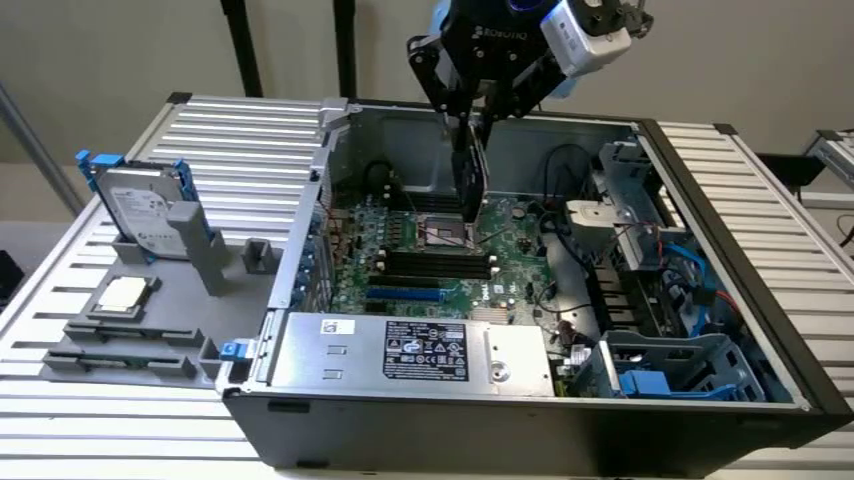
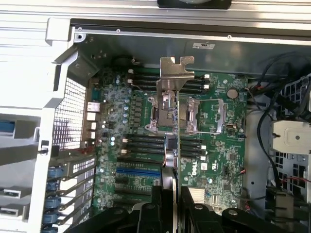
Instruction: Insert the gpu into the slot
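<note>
Gripper (image 1: 470,118) is clamping the gpu (image 1: 470,185) between its fingers, holding it on edge above the motherboard (image 1: 514,255), over the processor socket region. The blue slot (image 1: 404,296) is lying bare, apart from the card. Judged stage: pickup is done, and seating is not yet done.

Plain beige wall (image 1: 120,50) at the back, softly and evenly lit. Against it 2 black upright poles (image 1: 244,50), plus a grey slanted bar (image 1: 27,140) at the exterior view's left. Below, a ribbed silver counter (image 1: 227,130) of metal slats, stretching to both sides of the exterior view.
</note>
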Robot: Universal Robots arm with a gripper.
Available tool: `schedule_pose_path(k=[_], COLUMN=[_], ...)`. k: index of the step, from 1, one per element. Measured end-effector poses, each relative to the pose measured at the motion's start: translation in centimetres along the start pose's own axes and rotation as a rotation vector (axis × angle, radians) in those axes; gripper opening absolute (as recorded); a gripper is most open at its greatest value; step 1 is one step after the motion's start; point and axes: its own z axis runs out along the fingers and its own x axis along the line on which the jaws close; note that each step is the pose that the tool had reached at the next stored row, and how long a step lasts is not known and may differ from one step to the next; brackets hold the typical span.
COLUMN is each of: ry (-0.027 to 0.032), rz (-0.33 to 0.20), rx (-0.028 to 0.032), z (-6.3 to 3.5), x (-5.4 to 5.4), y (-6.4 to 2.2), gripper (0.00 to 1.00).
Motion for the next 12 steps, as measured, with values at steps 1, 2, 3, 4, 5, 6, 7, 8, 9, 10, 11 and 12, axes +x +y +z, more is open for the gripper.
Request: schedule_pose_path(k=[1,2,3,4,5,6,7,8,9,10,11,12], ry=[0.0013,0.0028,0.0041,0.0055,0.0068,0.0080,0.0092,0.0101,0.0107,0.0114,0.0116,0.0118], rz=[-0.017,-0.036,-0.054,-0.073,-0.091,-0.108,-0.126,-0.145,-0.163,-0.182,-0.200,-0.218], rx=[0.0007,0.0015,0.0021,0.0030,0.0036,0.0044,0.0051,0.0059,0.0067,0.0077,0.0085,0.0094], z=[0.00,0.01,0.02,0.02,0.03,0.04,0.05,0.07,0.09,0.10,0.12,0.15], x=[0.00,0.00,0.00,0.00,0.00,0.00,0.00,0.00,0.00,0.00,-0.01,-0.01], y=[0.00,0.00,0.00,0.00,0.00,0.00,0.00,-0.01,-0.01,-0.01,-0.01,-0.01], gripper=[0.26,0.26,0.26,0.26,0.26,0.26,0.26,0.26,0.26,0.26,0.26,0.26])
